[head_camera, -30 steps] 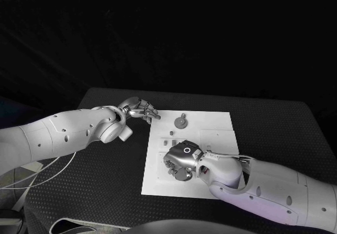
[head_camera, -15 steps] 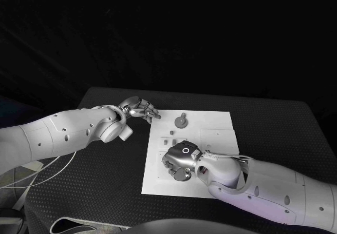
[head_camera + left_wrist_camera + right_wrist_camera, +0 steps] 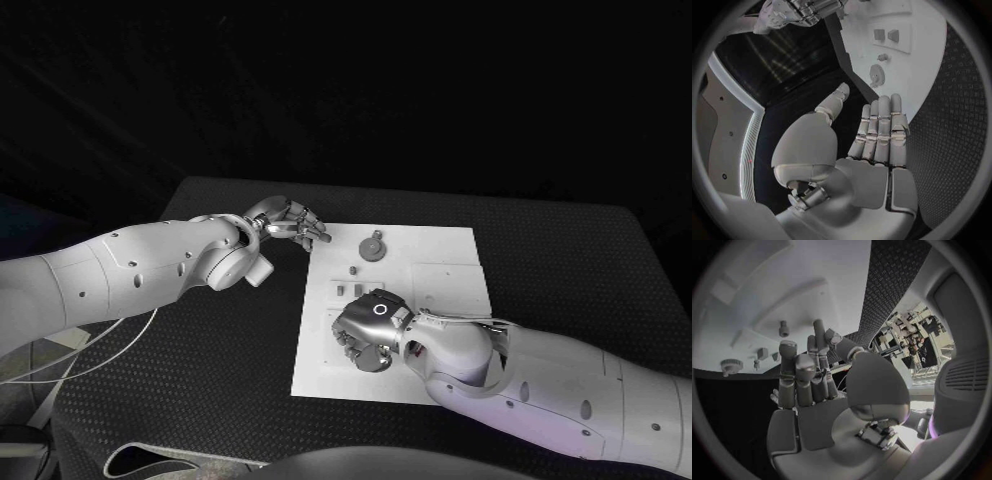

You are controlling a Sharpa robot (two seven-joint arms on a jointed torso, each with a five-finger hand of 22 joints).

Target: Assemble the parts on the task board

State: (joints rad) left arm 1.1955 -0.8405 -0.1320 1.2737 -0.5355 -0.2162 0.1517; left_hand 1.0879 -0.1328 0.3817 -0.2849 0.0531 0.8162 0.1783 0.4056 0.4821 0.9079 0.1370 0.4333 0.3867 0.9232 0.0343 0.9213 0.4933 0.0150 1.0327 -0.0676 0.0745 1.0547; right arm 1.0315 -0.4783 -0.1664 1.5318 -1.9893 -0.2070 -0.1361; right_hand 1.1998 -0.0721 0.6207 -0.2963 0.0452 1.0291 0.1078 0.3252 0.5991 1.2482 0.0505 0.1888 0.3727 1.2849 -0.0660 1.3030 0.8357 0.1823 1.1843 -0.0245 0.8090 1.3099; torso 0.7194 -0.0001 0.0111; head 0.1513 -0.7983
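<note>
The right robot hand [image 3: 369, 330] hangs low over the near half of the task board [image 3: 447, 300], fingers curled and nothing held, as the right wrist view shows. Over at the board's far left corner, the left robot hand [image 3: 289, 224] hovers just off the edge above the table [image 3: 562, 250], fingers extended side by side, thumb apart, holding nothing as well. And the parts? A round, disc-like part [image 3: 374, 248] sits flat on the far end of the board, with smaller pegs [image 3: 352, 271] nearer the middle and a short knobbed pin [image 3: 784, 329] standing upright ahead of the right fingers. These look like light, rigid little pieces, likely slick, so a fingertip pinch across the sides should suit them best. The pin's long axis runs straight up from the board; the disc lies flat, with a small tab pointing away from the robot.
</note>
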